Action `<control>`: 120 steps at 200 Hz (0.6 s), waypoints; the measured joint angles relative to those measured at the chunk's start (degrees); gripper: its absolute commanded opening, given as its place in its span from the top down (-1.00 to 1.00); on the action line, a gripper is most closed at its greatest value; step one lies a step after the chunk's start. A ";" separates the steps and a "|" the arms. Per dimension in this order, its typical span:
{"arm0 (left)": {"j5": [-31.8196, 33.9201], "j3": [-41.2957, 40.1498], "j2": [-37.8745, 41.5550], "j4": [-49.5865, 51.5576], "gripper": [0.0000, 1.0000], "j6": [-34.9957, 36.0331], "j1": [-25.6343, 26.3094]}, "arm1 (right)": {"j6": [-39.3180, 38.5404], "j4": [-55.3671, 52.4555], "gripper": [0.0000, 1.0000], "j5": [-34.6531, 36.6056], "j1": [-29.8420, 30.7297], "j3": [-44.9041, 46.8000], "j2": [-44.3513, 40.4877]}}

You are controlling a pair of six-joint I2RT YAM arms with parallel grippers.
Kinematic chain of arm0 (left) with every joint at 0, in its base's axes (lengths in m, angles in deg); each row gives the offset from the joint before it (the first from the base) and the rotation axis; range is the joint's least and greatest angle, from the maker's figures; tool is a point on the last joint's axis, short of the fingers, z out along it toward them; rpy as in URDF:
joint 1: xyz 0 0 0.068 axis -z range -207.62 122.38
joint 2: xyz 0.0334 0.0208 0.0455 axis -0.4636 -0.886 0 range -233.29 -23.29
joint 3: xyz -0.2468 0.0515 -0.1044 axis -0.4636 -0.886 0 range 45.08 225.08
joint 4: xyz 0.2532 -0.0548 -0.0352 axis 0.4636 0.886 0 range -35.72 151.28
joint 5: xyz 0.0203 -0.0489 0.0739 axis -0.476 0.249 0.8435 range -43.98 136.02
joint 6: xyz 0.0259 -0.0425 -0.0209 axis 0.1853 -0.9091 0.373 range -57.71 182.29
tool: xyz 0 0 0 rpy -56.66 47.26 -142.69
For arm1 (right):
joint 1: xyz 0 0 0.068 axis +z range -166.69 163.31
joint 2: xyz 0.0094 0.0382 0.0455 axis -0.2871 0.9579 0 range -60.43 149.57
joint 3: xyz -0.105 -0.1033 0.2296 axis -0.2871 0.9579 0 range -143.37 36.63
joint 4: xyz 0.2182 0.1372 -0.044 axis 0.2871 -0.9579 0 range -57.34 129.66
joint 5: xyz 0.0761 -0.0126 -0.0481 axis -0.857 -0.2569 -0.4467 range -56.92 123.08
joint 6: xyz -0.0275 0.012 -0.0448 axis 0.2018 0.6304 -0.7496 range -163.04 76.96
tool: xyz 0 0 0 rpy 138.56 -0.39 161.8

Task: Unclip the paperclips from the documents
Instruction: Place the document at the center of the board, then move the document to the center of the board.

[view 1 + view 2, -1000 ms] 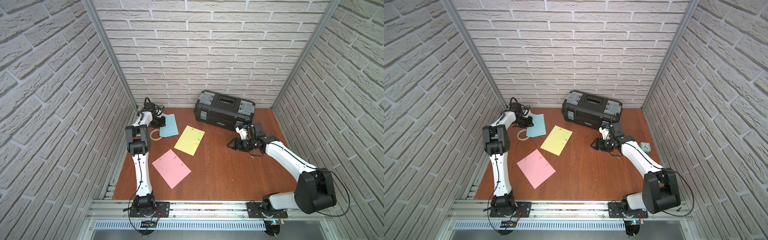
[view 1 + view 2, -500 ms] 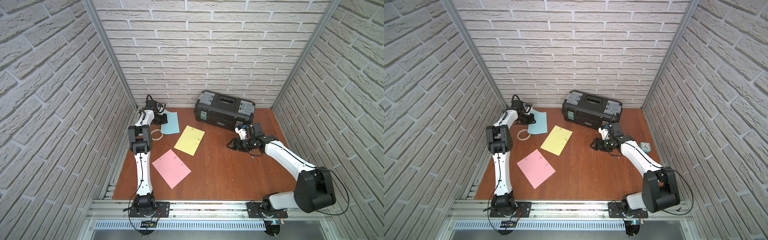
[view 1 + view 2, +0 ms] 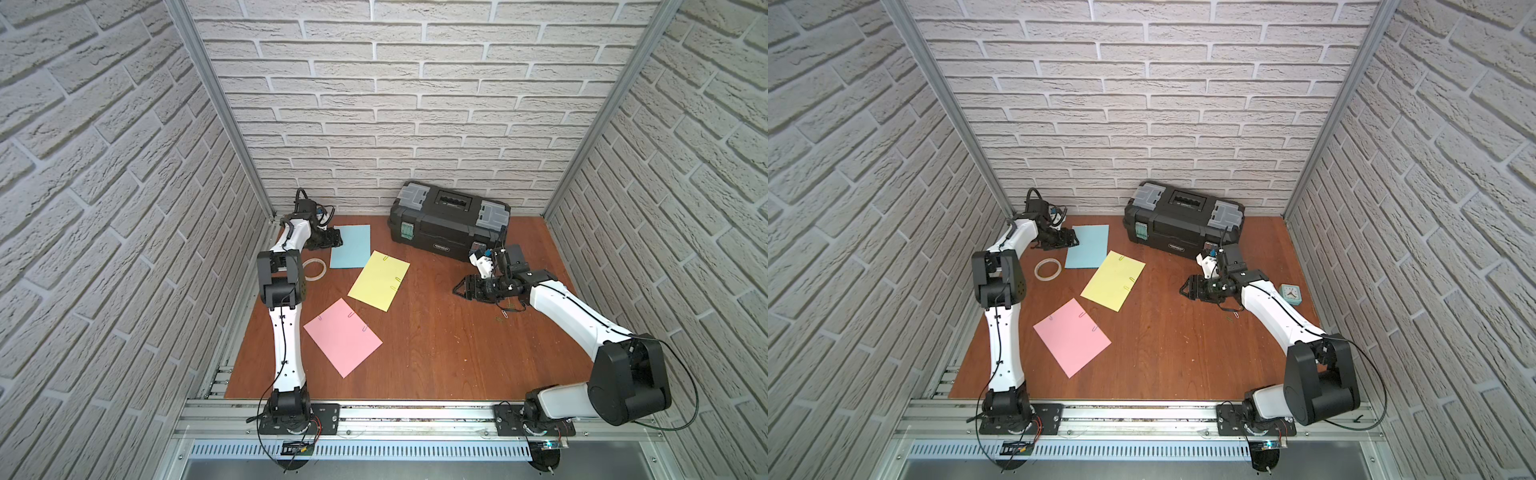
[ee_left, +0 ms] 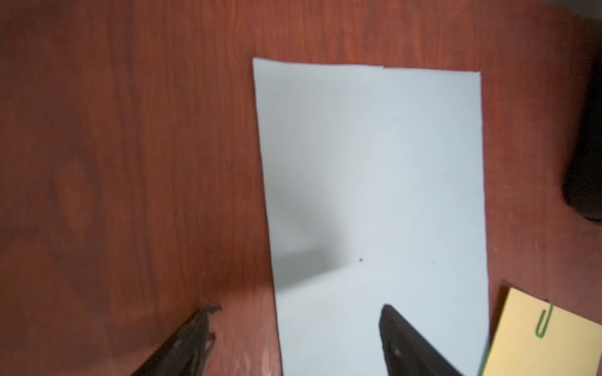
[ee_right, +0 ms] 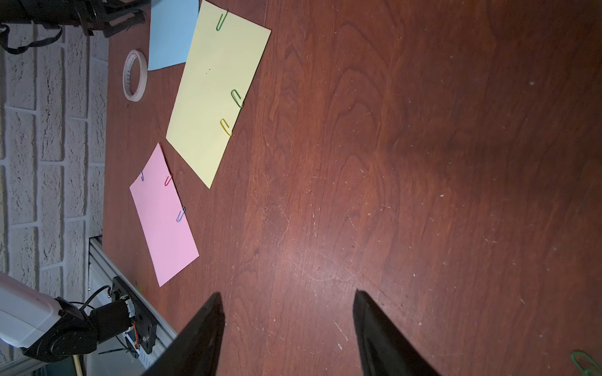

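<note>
Three documents lie on the wooden table: a light blue sheet (image 3: 351, 247) (image 4: 374, 195) at the back, a yellow sheet (image 3: 379, 280) and a pink sheet (image 3: 343, 336). The yellow sheet carries green paperclips (image 5: 222, 20) (image 5: 237, 98) and a yellow one (image 5: 225, 127). Clipped to the pink sheet are two blue (image 5: 142, 176) (image 5: 180, 215) and a red-pink one (image 5: 168, 179). My left gripper (image 3: 334, 239) (image 4: 298, 309) is open astride the blue sheet's left edge, holding nothing. Over bare wood at mid-right, my right gripper (image 3: 459, 289) (image 5: 288, 294) is open and empty.
A black toolbox (image 3: 449, 220) stands at the back. A tape roll (image 3: 313, 268) lies left of the blue sheet. A small teal clock (image 3: 1290, 294) sits at the right. Loose clips (image 3: 504, 313) (image 5: 583, 363) lie on the table beside my right arm.
My left gripper has gone from shut to open at the blue sheet's edge. The right arm has not moved.
</note>
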 measured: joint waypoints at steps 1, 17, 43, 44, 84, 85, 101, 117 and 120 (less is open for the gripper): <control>0.07 -0.22 0.15 -0.07 -0.67 0.00 0.00 | 0.00 0.00 -0.29 -0.04 0.04 0.00 0.04; 1.16 -5.09 3.30 -1.64 -0.67 -0.68 0.00 | -0.02 0.09 -0.30 -0.15 0.55 0.00 0.61; 2.32 -14.12 10.47 -4.96 -0.64 -1.79 0.74 | -0.04 0.83 -0.33 -0.28 1.57 0.02 1.75; 2.38 -14.38 10.71 -5.07 -0.64 -1.81 0.79 | -0.04 0.83 -0.33 -0.26 1.60 0.02 1.75; 4.48 -25.75 21.92 -9.27 -0.64 -2.49 9.46 | -0.28 2.60 -0.46 -0.57 2.60 0.02 2.05; 4.50 -25.90 22.05 -9.33 -0.64 -2.49 9.66 | -0.35 2.64 -0.46 -0.55 2.62 0.02 2.05; 4.81 -30.34 24.48 -11.28 -0.63 -3.08 14.34 | -0.70 2.89 -0.48 -0.55 2.62 0.02 2.05; 5.09 -34.36 25.38 -12.22 -0.59 -3.91 18.49 | -1.05 3.06 -0.49 -0.57 2.62 0.02 2.05; 5.14 -34.86 25.38 -12.22 -0.59 -3.93 19.08 | -1.09 3.08 -0.49 -0.57 2.62 0.02 2.05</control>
